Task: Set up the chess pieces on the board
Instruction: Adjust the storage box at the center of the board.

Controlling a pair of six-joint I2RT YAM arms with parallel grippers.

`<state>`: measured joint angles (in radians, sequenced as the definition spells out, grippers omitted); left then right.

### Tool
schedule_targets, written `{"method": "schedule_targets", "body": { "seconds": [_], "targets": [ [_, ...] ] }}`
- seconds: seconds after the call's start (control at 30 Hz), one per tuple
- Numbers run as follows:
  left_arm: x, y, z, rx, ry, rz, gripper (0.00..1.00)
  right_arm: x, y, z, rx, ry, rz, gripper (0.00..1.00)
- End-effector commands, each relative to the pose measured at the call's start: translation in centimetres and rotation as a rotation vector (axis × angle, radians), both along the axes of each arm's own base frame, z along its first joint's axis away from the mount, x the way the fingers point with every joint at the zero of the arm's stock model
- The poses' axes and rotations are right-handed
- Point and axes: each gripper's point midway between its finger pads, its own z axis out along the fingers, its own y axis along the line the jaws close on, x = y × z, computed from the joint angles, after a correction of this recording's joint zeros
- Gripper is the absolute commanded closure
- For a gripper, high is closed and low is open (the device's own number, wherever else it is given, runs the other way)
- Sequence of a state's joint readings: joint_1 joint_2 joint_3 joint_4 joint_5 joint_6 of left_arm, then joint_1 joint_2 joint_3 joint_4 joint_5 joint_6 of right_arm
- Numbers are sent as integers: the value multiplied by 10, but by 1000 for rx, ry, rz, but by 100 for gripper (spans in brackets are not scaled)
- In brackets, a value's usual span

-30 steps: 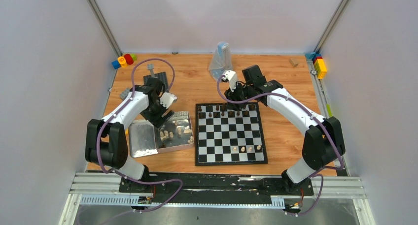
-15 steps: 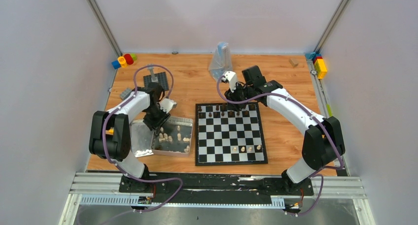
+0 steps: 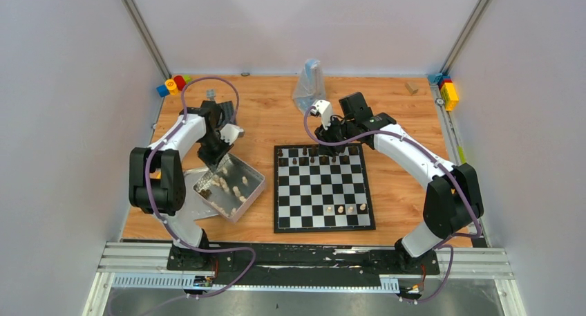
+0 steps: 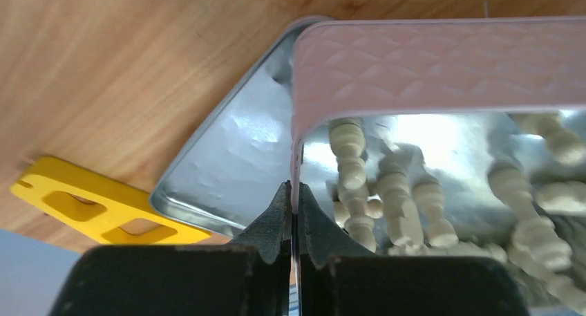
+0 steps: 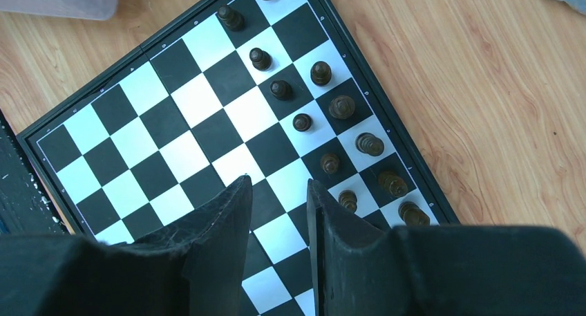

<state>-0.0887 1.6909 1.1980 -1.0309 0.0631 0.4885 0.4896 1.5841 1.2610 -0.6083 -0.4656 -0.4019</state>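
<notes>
Pinching a thin wall of the metal tin (image 3: 250, 169), the left hand (image 4: 294, 212) has its two fingers pressed together on the rim with only that wall between them. Inside the tin, just past the fingers, cream pieces (image 4: 397, 198) lie heaped on their sides. In the overhead view the tin sits at 9 o'clock from the board (image 3: 323, 191), turned corner-on to it, with the left hand at its 12 o'clock corner. Whether the tin is lifted off the tabletop (image 3: 276, 115) cannot be told. A flat yellow part (image 4: 83, 205) lies on the wood at 9 o'clock from the fingers in the left wrist view.

The right hand (image 5: 276, 222) hangs over the board with its fingers apart and nothing between them. Below and beyond it, dark pieces (image 5: 280, 89) stand upright in two lines along the board's 12 o'clock edge as seen from overhead. A few more cream pieces (image 3: 341, 209) stand in a row near the 6 o'clock edge, well apart from the dark ones. The board itself lies flat at the middle of the tabletop.
</notes>
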Motion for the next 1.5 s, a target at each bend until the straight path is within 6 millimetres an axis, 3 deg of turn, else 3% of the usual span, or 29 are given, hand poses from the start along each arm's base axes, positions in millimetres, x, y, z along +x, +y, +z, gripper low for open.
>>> {"method": "schedule_targets", "body": {
  "seconds": [0.0, 0.37, 0.73, 1.03, 1.2, 1.47],
  "targets": [
    [14, -1, 21, -24, -11, -92, 100, 5, 4, 3, 22, -22, 11, 64],
    [51, -9, 40, 10, -14, -406, 100, 6, 2, 0, 10, -23, 7, 64],
    [59, -37, 18, 150, -22, -750, 95, 7, 1, -6, 1, -12, 7, 64],
    [61, -53, 3, 198, -6, -840, 88, 7, 1, -7, -3, -8, 6, 64],
    [66, -60, 8, 182, -41, -822, 75, 7, 1, -5, -1, -12, 6, 64],
    [76, -62, 40, 152, -184, -731, 55, 6, 1, -2, 3, -17, 5, 64]
  ]
}}
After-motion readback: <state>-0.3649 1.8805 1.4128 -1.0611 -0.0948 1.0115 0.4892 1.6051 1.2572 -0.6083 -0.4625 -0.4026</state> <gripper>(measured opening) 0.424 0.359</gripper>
